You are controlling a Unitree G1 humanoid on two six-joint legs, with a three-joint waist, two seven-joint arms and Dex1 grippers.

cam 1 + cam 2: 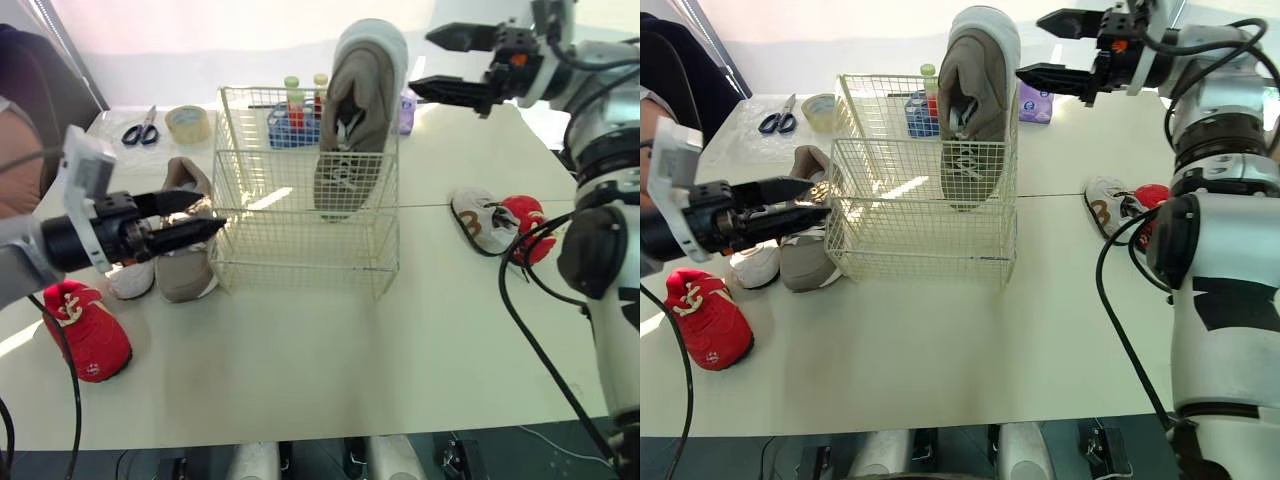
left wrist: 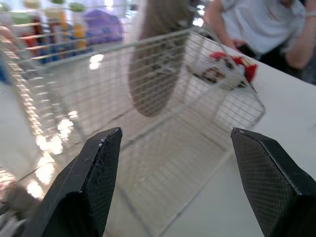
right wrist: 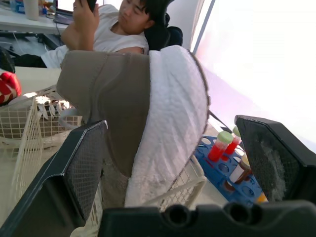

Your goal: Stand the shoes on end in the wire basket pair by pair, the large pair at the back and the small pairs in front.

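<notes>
The wire basket (image 1: 300,245) stands mid-table. One large taupe shoe (image 1: 357,110) stands on end at its back right, the sole (image 3: 173,113) white. My right gripper (image 1: 422,63) hangs open just right of that shoe's top, its fingers apart from it. At the basket's left wall my left gripper (image 1: 203,216) is open and empty. Behind it on the table lie the other large taupe shoe (image 1: 186,262) and a small white shoe (image 1: 130,280). A small red shoe (image 1: 88,332) lies nearer the front left. Another small white shoe (image 1: 478,222) and red shoe (image 1: 528,226) lie to the right.
Scissors (image 1: 141,128) and a tape roll (image 1: 187,122) lie at the back left. A blue rack of tubes (image 1: 291,124) and a purple pack (image 1: 406,110) stand behind the basket. A person (image 3: 116,29) sits beside the table on my left.
</notes>
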